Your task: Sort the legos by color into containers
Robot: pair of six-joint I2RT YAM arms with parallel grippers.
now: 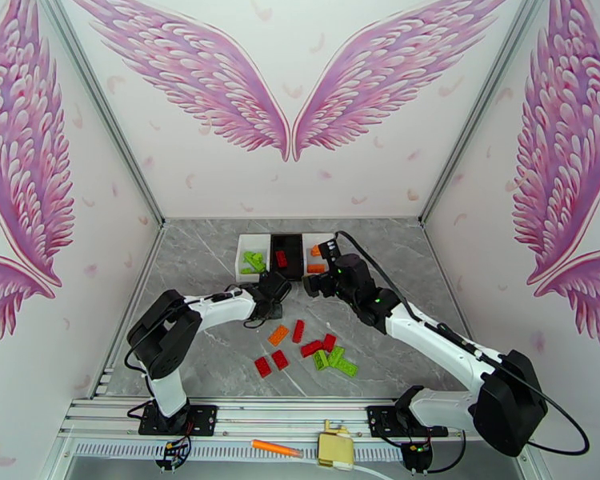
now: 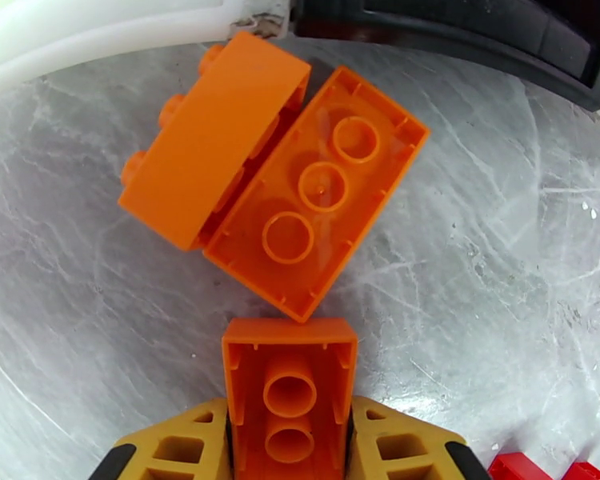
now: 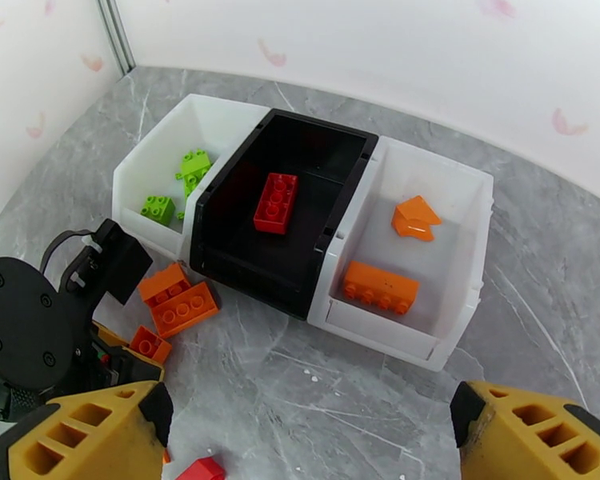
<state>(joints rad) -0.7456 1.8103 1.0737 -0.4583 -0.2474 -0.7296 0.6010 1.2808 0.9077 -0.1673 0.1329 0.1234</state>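
Note:
My left gripper (image 2: 290, 422) is shut on a small orange lego (image 2: 290, 390), held upside down low over the table just in front of the trays. Two larger orange legos (image 2: 320, 194) lie touching each other right ahead of it. Three containers stand in a row: a white tray (image 3: 152, 166) with green legos (image 3: 180, 186), a black tray (image 3: 236, 270) with one red lego (image 3: 275, 202), and a white tray (image 3: 460, 194) with two orange legos (image 3: 380, 286). My right gripper (image 3: 308, 450) hangs open in front of the trays with nothing between its fingers.
Several loose red, green and orange legos (image 1: 312, 348) lie scattered mid-table between the arms. An orange marker-like stick (image 1: 276, 449) rests on the near rail. The left arm (image 3: 28, 338) sits close beside the right gripper's left finger.

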